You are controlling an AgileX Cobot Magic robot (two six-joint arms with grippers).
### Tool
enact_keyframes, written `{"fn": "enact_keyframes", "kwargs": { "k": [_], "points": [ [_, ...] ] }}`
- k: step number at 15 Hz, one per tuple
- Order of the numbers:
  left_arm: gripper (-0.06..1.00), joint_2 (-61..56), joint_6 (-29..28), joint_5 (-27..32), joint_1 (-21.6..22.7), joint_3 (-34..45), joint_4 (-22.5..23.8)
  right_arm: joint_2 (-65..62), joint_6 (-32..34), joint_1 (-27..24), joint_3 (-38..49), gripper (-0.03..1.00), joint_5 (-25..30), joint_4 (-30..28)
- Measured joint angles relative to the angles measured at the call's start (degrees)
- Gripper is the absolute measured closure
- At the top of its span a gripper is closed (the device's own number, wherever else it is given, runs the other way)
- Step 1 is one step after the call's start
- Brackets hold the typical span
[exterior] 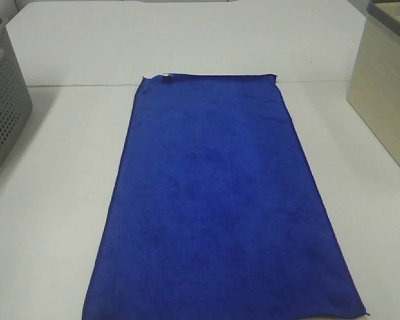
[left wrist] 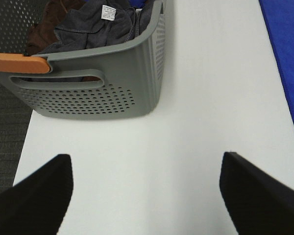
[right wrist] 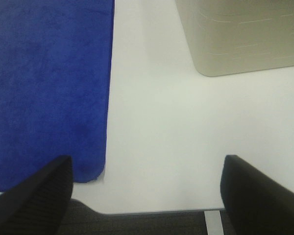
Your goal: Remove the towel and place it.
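Observation:
The royal-blue towel lies spread flat on the white table, its long side running from the front edge to the back. A small white tag shows at its far left corner. Neither arm appears in the exterior high view. My left gripper is open over bare table, with the towel's edge off to one side. My right gripper is also open with nothing between its fingers. It hovers over the table's front edge beside a near corner of the towel.
A grey perforated basket holding dark clothes stands at the left of the table. A beige bin stands at the right. The dark floor shows past the table's front edge.

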Motion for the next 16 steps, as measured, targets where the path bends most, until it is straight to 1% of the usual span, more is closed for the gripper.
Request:
{"fn": "enact_keyframes", "kwargs": {
  "k": [2,3,4,6,8,10,16],
  "points": [
    [0.17,-8.19,0.0,0.74,0.0,2.01,-0.8,-3.67,-1.83,0.0,2.69,0.17,0.06,0.97],
    [0.17,-10.37,0.0,1.43,0.0,2.41,-1.43,-4.13,-2.86,0.0,3.44,0.18,0.0,1.09],
    [0.17,-10.83,0.06,1.72,0.0,2.46,-2.01,-4.13,-4.13,0.0,3.55,0.18,-0.57,1.26],
    [0.17,-10.94,0.57,0.69,0.0,3.44,-3.72,-4.13,-5.9,0.0,4.24,0.19,-3.78,1.55],
    [0.17,-10.94,1.03,0.23,0.0,3.67,-4.3,-4.13,-6.47,0.0,6.02,0.19,-7.68,2.75],
    [0.17,-10.94,1.32,0.23,0.0,3.67,-4.47,-4.13,-6.47,0.0,6.42,0.2,-8.65,3.09],
    [0.17,-10.94,1.38,0.23,0.0,3.67,-4.93,-4.13,-6.47,0.0,6.47,0.2,-8.88,3.09]
  ]
}}
